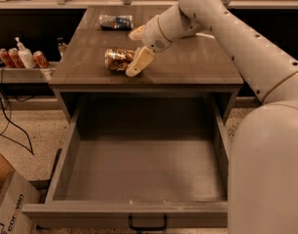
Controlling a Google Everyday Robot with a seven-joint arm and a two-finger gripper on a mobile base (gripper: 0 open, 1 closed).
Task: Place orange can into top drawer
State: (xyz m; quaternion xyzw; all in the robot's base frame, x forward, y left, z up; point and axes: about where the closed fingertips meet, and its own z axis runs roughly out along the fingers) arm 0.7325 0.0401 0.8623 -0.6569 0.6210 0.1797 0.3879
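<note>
While the orange can (116, 60) lies on its side on the tabletop (188, 67), the grasp step is in hand and nothing has gone into the drawer.

Left to right: red cans (8, 57) and a white bottle (25, 55) stand on the side shelf (22, 73) at 9 o'clock, well apart from the work. Blue-and-silver packet (115, 22) lies at 12 o'clock of the can, not touching it. Gripper (134, 52) is at the can's 3 o'clock end, fingers spread apart. The near finger (138, 62) crosses in front of that end and the other is up behind. Cannot tell whether the can sits fully between them. Top drawer (90, 213) is pulled wide open at 6 o'clock of the can. Judgement: next move calls for closing squarely on the can, lifting clear of the table edge, carrying toward 6 o'clock and lowering in. The round, crinkled body may roll or slip.
</note>
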